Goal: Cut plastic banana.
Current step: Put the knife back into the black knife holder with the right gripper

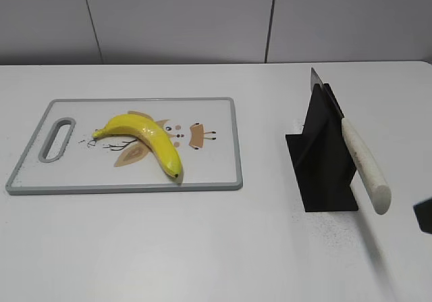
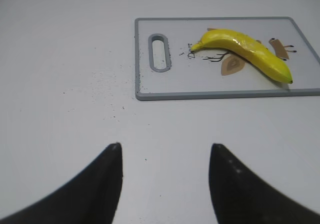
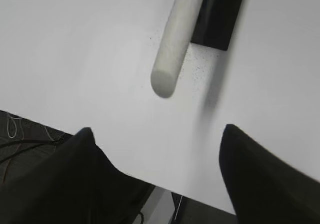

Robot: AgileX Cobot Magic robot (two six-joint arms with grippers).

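Toward the left side of the white desk, a rectangular white cutting board with a grey rim and a slotted handle is laid flat, its handle slot turned to the desk's left edge. On it the yellow plastic banana is seen lying whole, curved, with its dark tip near the board's front edge. The left gripper is held above bare desk in front of the board, its two dark fingers spread apart with nothing between them. Toward the right edge, a black angled knife stand is set, and a knife with a cream-white handle is propped in it, handle slanting out toward the front right corner. The right gripper is positioned just short of the handle's end, fingers wide apart and apparently over the desk's front edge.
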